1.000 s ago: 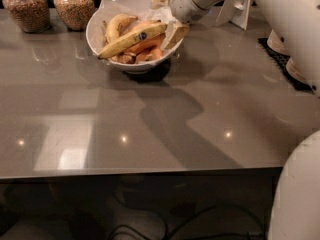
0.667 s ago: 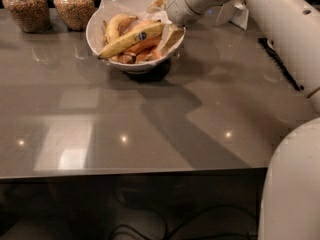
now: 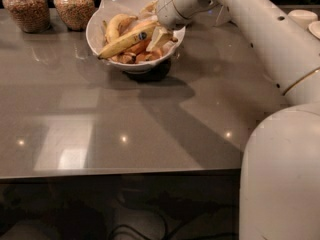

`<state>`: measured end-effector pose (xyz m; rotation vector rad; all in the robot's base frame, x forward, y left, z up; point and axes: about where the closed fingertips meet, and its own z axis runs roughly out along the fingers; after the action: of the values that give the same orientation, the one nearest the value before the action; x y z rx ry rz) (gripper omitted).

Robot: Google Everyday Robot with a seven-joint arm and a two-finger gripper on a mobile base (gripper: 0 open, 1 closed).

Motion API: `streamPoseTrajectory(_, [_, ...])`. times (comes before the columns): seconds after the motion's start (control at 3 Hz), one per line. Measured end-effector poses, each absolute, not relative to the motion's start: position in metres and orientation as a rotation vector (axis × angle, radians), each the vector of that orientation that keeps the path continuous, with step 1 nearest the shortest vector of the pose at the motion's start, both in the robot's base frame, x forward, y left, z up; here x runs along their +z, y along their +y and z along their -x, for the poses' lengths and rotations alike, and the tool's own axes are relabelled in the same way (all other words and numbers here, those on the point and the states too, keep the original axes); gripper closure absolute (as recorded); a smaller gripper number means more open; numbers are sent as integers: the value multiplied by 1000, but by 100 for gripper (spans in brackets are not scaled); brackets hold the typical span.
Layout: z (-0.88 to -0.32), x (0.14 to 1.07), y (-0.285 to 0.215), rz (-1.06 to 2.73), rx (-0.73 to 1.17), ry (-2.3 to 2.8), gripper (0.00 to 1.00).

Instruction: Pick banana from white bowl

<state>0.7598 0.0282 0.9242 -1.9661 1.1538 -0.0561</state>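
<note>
This looks like a kitchen or pantry corner. A glossy grey table (image 3: pixel 150 134) carries glass jars (image 3: pixel 27 9) of dry food, a white bowl (image 3: pixel 92 34) of fruit (image 3: pixel 120 26) and small stacked bowls (image 3: pixel 302 18). The robot's hand (image 3: pixel 161 35) hangs at the white bowl's right rim.

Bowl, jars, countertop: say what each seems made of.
Bowl: glossy white, likely ceramic. Jars: clear glass, contents show through. Countertop: polished grey stone or laminate, mirrors lights. Gripper, over the bowl's right side: matte cream plastic, seemingly.
</note>
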Motion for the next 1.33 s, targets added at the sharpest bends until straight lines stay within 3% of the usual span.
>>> streamPoseTrajectory(0.67, [-767,911,52,1981,-14,1120,45])
streamPoseTrajectory(1.0, [-765,910,54,1990,-7,1113,63])
streamPoseTrajectory(1.33, [-756,918,52,2004,-14,1103,87])
